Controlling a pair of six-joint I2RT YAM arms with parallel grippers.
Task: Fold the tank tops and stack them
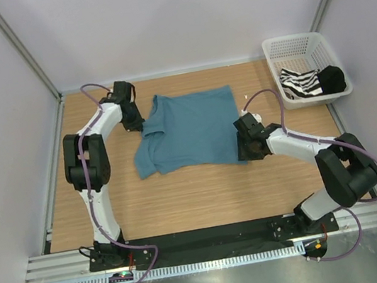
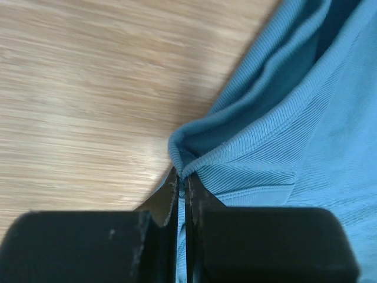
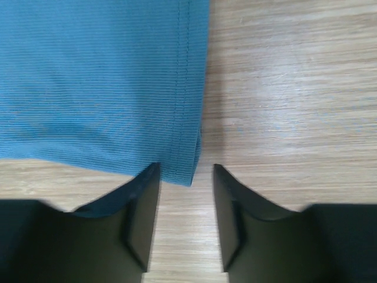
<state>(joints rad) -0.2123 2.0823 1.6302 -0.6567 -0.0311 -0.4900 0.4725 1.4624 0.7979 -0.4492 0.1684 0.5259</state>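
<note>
First comes the wooden tabletop (image 1: 198, 201), with the teal tank top (image 1: 194, 130) lying mostly flat in the middle of it. The right end effector (image 3: 185, 168) is low over the near right corner of that top. Its two fingers are apart, and the corner of the hem sits just between their tips, closer to the finger on the left of the wrist view. They are not squeezing the cloth. A little farther back, on the other side of the top, the left end effector (image 2: 182, 183) has its fingers pressed together on a small fold at the edge of the cloth. The blue cloth bunches up into a little bump right where it is pinched, and that side of the top is wrinkled. Farthest away, at the back right corner, sits a white basket (image 1: 293, 48). The striped tank top (image 1: 301, 85) lies crumpled inside it, and something black (image 1: 331, 78) lies just beside the stripes, too bundled up to tell what it is
</note>
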